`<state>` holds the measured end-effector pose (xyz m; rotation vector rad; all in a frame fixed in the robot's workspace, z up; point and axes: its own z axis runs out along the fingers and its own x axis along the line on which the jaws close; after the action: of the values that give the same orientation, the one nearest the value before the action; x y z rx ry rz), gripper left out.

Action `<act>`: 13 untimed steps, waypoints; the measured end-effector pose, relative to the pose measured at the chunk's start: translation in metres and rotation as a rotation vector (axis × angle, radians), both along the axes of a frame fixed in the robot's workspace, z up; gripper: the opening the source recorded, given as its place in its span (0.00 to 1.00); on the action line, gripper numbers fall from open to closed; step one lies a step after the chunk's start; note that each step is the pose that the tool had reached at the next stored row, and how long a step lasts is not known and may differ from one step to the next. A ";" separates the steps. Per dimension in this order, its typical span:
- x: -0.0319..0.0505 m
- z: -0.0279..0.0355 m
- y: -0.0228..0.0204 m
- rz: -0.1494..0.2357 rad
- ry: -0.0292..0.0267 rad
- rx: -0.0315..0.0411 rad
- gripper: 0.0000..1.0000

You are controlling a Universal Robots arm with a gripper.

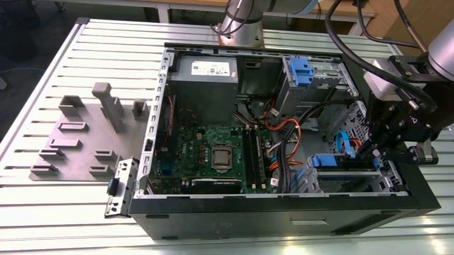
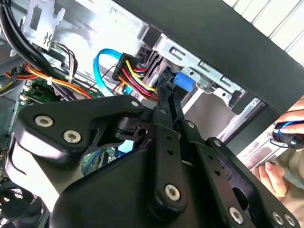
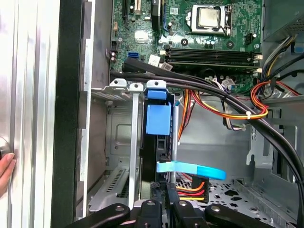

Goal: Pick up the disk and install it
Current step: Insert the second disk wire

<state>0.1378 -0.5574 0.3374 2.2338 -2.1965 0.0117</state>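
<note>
The disk (image 1: 332, 161) stands on edge in the lower drive bay at the exterior view's right, inside the open computer case (image 1: 284, 212). Its blue carrier tab (image 3: 157, 118) sits at the bay's mouth, towards the motherboard, and the disk's dark edge (image 3: 162, 147) runs back from there. My gripper (image 3: 166, 197) is at the disk's rear end, fingers close together on either side of that edge. In the second wrist view the gripper (image 2: 168, 102) reaches along the disk towards the blue tab (image 2: 183, 80). In the exterior view the gripper (image 1: 372, 154) hangs over the case's right wall.
A light blue data cable (image 3: 190, 169) and a red, yellow and black power lead (image 3: 192, 192) cross just beside the fingers. Thick black cables (image 3: 228, 102) run past the bay's mouth. A second blue carrier (image 1: 301, 71) sits in the upper bay. A person's hand (image 2: 275, 173) rests outside the case. A grey fixture plate (image 1: 85, 138) lies at the left.
</note>
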 end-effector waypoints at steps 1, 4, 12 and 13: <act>-0.0021 0.0000 0.0000 0.000 -0.0041 0.0000 0.16; -0.0062 -0.0002 0.0000 0.000 -0.0135 0.0001 0.16; -0.0062 -0.0033 0.0000 -0.010 -0.0181 -0.0001 0.16; -0.0061 -0.0037 0.0000 -0.013 -0.0181 -0.0002 0.16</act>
<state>0.1316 -0.5574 0.3337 2.2286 -2.2193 0.0321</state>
